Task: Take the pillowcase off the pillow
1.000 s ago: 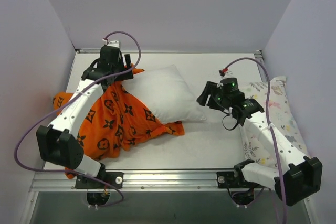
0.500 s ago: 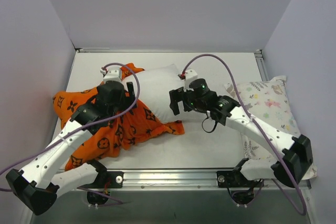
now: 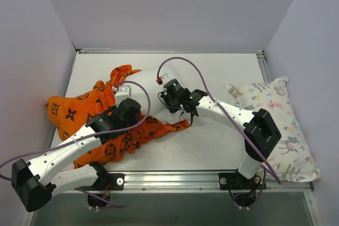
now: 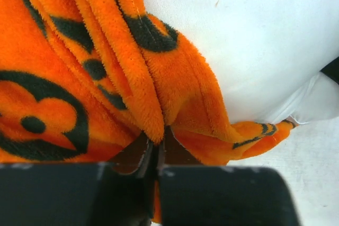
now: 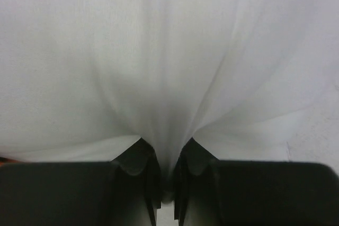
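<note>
I hold the left gripper point(image 4: 157, 149) pinched tight on a fold of the orange pillowcase point(image 4: 63, 78) near its edge. The right gripper point(image 5: 165, 157) is clamped on a pleat of the white pillow point(image 5: 159, 51), so the two can be drawn apart. The pillow lies mid-way across the table point(image 3: 222, 67), apparently part-covered by the case. Earlier both jaws stood wide, the left up at the far corner, the right hovering clear of the pillow
</note>
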{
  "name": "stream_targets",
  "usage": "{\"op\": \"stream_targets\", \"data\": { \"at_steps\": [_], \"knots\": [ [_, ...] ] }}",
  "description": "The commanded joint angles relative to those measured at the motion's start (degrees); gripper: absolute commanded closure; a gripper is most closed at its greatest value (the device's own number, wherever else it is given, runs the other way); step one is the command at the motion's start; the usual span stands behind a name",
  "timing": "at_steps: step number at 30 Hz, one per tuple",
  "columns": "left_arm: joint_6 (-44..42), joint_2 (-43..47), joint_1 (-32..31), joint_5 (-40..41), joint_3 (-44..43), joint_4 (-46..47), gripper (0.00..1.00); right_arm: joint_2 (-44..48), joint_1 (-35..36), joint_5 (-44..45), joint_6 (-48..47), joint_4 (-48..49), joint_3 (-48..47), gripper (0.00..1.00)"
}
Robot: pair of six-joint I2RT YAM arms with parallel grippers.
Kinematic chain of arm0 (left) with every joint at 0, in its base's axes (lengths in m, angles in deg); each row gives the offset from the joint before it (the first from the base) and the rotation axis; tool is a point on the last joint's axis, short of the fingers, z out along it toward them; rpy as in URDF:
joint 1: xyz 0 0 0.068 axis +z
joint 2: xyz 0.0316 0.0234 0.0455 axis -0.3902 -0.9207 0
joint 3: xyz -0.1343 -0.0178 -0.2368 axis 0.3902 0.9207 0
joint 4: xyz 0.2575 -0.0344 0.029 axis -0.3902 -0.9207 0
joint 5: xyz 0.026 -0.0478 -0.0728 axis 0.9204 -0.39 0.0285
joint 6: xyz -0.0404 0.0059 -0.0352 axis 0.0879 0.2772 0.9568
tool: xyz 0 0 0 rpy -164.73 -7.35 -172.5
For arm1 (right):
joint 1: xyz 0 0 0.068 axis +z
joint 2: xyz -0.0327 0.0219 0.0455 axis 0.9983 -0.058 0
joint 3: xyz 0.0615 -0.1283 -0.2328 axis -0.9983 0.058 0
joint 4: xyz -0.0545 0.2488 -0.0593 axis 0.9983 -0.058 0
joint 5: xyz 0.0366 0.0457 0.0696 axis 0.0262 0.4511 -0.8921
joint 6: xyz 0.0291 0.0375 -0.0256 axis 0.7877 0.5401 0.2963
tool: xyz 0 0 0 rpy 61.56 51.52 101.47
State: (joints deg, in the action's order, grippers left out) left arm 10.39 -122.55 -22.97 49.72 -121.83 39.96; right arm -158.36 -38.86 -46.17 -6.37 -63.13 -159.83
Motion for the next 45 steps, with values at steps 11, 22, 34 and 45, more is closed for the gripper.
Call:
{"op": "stream_targets", "data": {
  "at_steps": [11, 22, 34, 45],
  "knots": [
    [-8.58, 2.97, 18.83, -1.77, -3.57, -4.27, 1.00, 15.27, -10.80, 24.74, 8.51, -23.68, -8.91, 1.00],
    [-14.75, 1.31, 29.59, -12.72, -7.96, -2.25, 1.00, 22.76, -12.57, 17.20, 9.91, -28.71, -12.25, 1.00],
    [-6.24, 3.94, -6.52, -5.66, -10.26, -4.88, 0.12, 20.31, -7.82, 15.69, 10.97, -32.22, -19.11, 1.00],
    [19.52, 1.31, -25.16, 11.30, 2.84, -7.09, 0.10, 20.48, -7.47, 16.66, 11.06, -33.19, -18.93, 1.00]
  ]
}}
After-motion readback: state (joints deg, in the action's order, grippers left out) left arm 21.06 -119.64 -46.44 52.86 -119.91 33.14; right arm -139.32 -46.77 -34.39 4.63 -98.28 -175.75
